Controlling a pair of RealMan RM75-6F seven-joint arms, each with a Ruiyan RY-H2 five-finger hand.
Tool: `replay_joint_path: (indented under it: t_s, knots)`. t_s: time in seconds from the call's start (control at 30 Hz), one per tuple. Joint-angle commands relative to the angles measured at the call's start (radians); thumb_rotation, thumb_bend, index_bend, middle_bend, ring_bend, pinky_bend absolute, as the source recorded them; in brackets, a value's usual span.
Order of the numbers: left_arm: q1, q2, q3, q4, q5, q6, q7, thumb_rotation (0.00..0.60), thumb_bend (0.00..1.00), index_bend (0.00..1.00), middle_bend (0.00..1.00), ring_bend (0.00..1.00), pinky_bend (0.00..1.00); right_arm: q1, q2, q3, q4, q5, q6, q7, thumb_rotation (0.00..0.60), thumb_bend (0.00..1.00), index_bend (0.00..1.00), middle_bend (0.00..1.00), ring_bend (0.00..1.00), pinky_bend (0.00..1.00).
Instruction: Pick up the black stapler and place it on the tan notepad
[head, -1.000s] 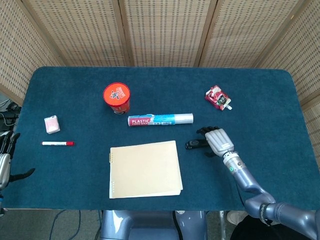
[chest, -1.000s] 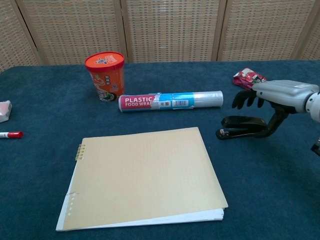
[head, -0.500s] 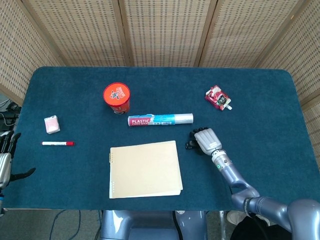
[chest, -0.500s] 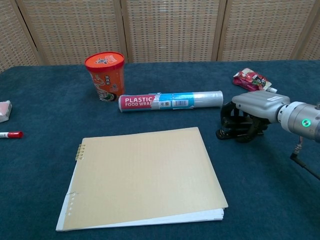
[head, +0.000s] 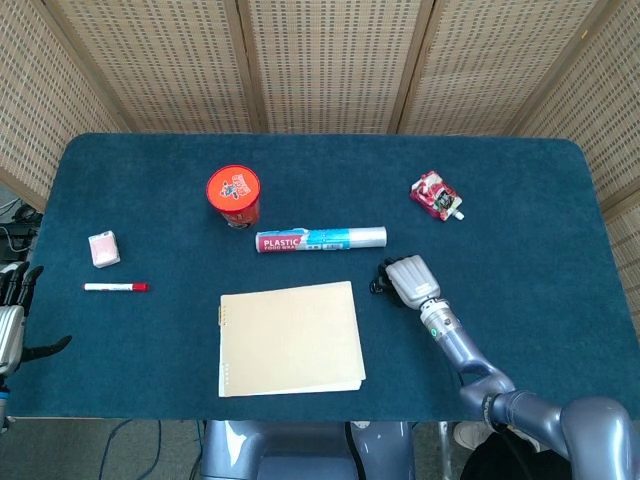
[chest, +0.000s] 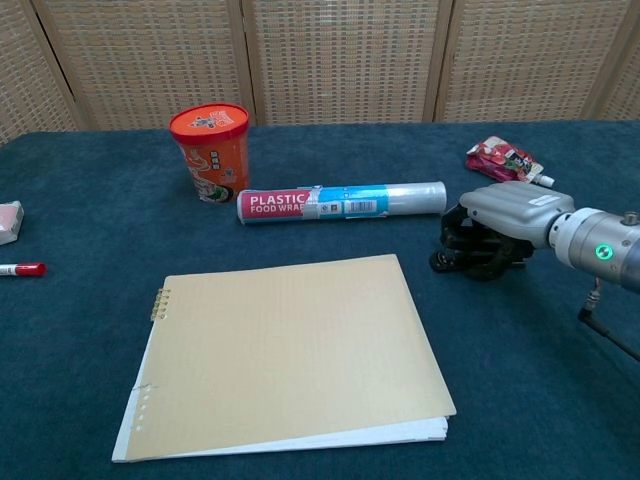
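Note:
The black stapler (head: 377, 284) (chest: 443, 262) lies on the blue cloth just right of the tan notepad (head: 290, 338) (chest: 290, 350), and only its near tip shows. My right hand (head: 408, 278) (chest: 505, 210) covers it from above, with the dark fingers (chest: 470, 245) curled down around its body. The stapler still looks to be resting on the table. The notepad lies flat with nothing on it. My left hand (head: 8, 325) hangs off the table's left edge, empty, with its fingers apart.
A plastic wrap roll (head: 320, 240) (chest: 340, 202) lies just behind the stapler and notepad. An orange cup (head: 233, 193) (chest: 210, 150) stands at the back left. A red snack pouch (head: 436, 195) (chest: 503, 158) lies behind my right hand. A red marker (head: 115, 287) and a pink box (head: 103, 249) lie far left.
My right hand has slid left over the stapler and come down, and its fingers have curled around it. The stapler has barely shifted. The left hand has not moved.

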Motion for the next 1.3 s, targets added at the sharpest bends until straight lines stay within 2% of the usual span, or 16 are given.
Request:
replay_joint_path:
  t_s: [0.03, 0.2, 0.37, 0.53, 0.67, 0.83, 0.93, 1.1, 1.3]
  knots:
    - [-0.001, 0.0, 0.0, 0.0, 0.0, -0.001, 0.0, 0.6, 0.0, 0.0, 0.0, 0.0, 0.0, -0.008, 0.003, -0.001, -0.001, -0.031, 0.047, 0.036, 0.6, 0.58, 0.62, 0.64, 0.55, 0.58]
    - [-0.002, 0.001, 0.001, -0.003, 0.001, -0.001, -0.003, 0.6, 0.0, 0.0, 0.0, 0.0, 0.0, -0.006, 0.057, 0.008, -0.079, -0.059, 0.09, 0.032, 0.6, 0.58, 0.62, 0.64, 0.55, 0.58]
    - [-0.002, 0.005, 0.002, -0.006, 0.003, -0.003, -0.01, 0.6, 0.0, 0.0, 0.0, 0.0, 0.0, 0.008, 0.136, 0.024, -0.24, -0.072, 0.107, -0.034, 0.6, 0.58, 0.62, 0.64, 0.55, 0.58]
    - [-0.003, 0.009, 0.002, -0.009, 0.006, -0.004, -0.019, 0.6, 0.0, 0.0, 0.0, 0.0, 0.0, 0.035, 0.18, 0.043, -0.421, -0.039, 0.075, -0.162, 0.6, 0.58, 0.62, 0.64, 0.55, 0.58]
    - [-0.004, 0.013, 0.006, -0.009, 0.011, -0.008, -0.025, 0.6, 0.0, 0.0, 0.0, 0.0, 0.0, 0.076, 0.146, 0.05, -0.514, 0.034, 0.02, -0.326, 0.6, 0.58, 0.62, 0.64, 0.56, 0.58]
    - [-0.006, 0.014, 0.007, -0.006, 0.01, -0.012, -0.027, 0.6, 0.0, 0.0, 0.0, 0.0, 0.0, 0.134, 0.061, 0.057, -0.553, 0.139, -0.009, -0.526, 0.6, 0.59, 0.62, 0.64, 0.56, 0.58]
    - [-0.006, 0.014, 0.009, -0.004, 0.009, -0.014, -0.029, 0.6, 0.0, 0.0, 0.0, 0.0, 0.0, 0.167, 0.016, 0.064, -0.55, 0.19, -0.018, -0.599, 0.6, 0.59, 0.62, 0.64, 0.56, 0.58]
    - [-0.006, 0.014, 0.01, -0.001, 0.009, -0.015, -0.032, 0.6, 0.0, 0.0, 0.0, 0.0, 0.0, 0.212, -0.035, 0.066, -0.542, 0.246, -0.041, -0.65, 0.6, 0.59, 0.62, 0.64, 0.56, 0.58]
    - [-0.009, 0.013, 0.011, 0.002, 0.006, -0.022, -0.03, 0.6, 0.0, 0.0, 0.0, 0.0, 0.0, 0.235, -0.081, 0.051, -0.529, 0.254, -0.038, -0.666, 0.6, 0.58, 0.62, 0.64, 0.56, 0.58]
